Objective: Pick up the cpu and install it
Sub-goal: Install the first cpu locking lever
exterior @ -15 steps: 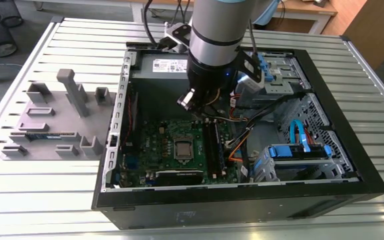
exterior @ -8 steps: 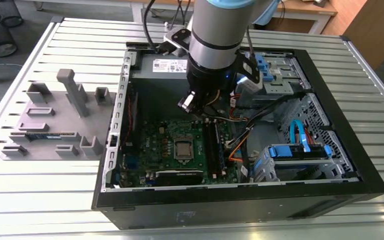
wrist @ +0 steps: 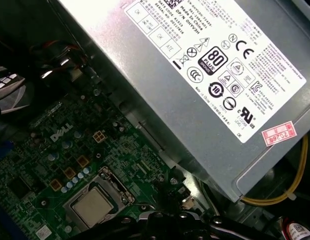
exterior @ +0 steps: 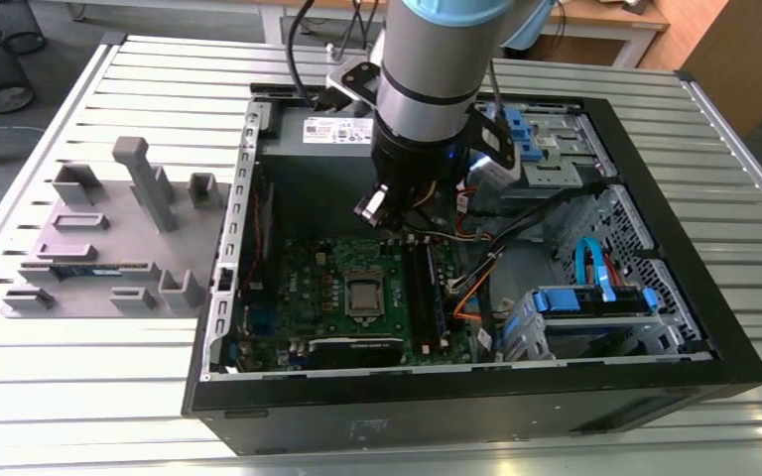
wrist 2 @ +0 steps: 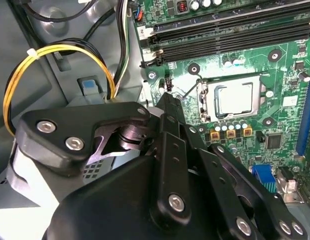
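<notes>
The grey power supply [wrist: 195, 90] carries a large white label printed with black text and rows of round certification marks, and near one corner a small pink sticker [wrist: 278, 134] with red characters. White lettering is also printed on the green motherboard [wrist: 50, 150] in the first wrist view.

In the exterior view an open black computer case [exterior: 698, 327] lies on a slatted metal table [exterior: 90, 397]. Inside it are the motherboard, the power supply at the far end, a metal drive cage with blue parts [exterior: 593, 297] on the exterior view's right, and bundles of yellow, black and orange cables [wrist 2: 25, 75]. On the exterior view's left, beside the case, a grey moulded holder [exterior: 103, 238] has a long green memory stick [exterior: 90, 268] lying in one of its slots.

The cpu [wrist 2: 236, 96] is a flat square chip with a dull silver top. It sits inside the metal-framed socket [wrist 2: 205, 95] on the motherboard, next to the black memory slots [wrist 2: 220, 35].

The gripper [wrist 2: 167, 100] hangs inside the case above the board, near the socket but apart from the cpu. It is fully shut, and nothing shows in its hold
</notes>
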### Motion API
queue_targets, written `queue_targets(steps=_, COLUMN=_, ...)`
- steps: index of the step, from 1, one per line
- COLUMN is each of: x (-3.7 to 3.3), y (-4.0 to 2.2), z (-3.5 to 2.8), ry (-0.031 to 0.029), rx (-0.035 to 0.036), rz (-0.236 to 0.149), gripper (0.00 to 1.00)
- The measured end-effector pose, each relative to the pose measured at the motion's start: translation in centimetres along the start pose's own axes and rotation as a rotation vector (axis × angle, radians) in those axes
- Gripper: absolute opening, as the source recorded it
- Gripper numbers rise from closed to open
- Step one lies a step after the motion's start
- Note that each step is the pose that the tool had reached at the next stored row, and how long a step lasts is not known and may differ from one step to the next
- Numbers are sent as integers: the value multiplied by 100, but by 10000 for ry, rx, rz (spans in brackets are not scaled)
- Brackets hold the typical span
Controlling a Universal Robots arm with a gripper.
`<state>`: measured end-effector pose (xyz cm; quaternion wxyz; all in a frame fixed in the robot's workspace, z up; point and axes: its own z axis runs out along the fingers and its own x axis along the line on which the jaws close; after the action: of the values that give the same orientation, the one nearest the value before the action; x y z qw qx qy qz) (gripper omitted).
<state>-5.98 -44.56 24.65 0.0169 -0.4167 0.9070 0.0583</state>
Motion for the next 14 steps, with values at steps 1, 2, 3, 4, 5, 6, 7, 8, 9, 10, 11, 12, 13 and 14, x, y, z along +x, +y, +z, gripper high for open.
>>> queue_targets(steps=1, x=0, y=0, z=6, ry=-4, rx=-3, rz=-2, gripper=11)
queue_targets(steps=2, x=0, y=-1, z=13, ry=-4, rx=-3, rz=-4, gripper=11)
queue_targets(steps=3, x=1, y=-2, z=21, ry=-3, rx=-3, rz=-5, gripper=11)
queue_targets(steps=4, x=2, y=-3, z=30, ry=-4, rx=-4, rz=-7, gripper=11)
queue_targets(steps=5, x=2, y=-3, z=38, ry=-4, rx=-4, rz=-10, gripper=11)
queue_targets(steps=6, x=3, y=-4, z=42, ry=-2, rx=-5, rz=-15, gripper=11)
queue_targets(steps=7, x=5, y=-3, z=43, ry=-2, rx=-5, rz=-17, gripper=11)
queue_targets(steps=8, x=10, y=-2, z=43, ry=0, rx=-4, rz=-19, gripper=11)
queue_targets(steps=9, x=16, y=-1, z=43, ry=4, rx=0, rz=-19, gripper=11)
queue_targets(steps=10, x=25, y=-1, z=42, ry=12, rx=7, rz=-22, gripper=11)
queue_targets(steps=11, x=36, y=-2, z=42, ry=27, rx=19, rz=-24, gripper=11)
queue_targets(steps=12, x=49, y=-5, z=40, ry=46, rx=35, rz=-27, gripper=11)
queue_targets(steps=13, x=63, y=-10, z=38, ry=68, rx=53, rz=-28, gripper=11)
queue_targets(steps=14, x=78, y=-16, z=37, ry=84, rx=67, rz=-28, gripper=11)
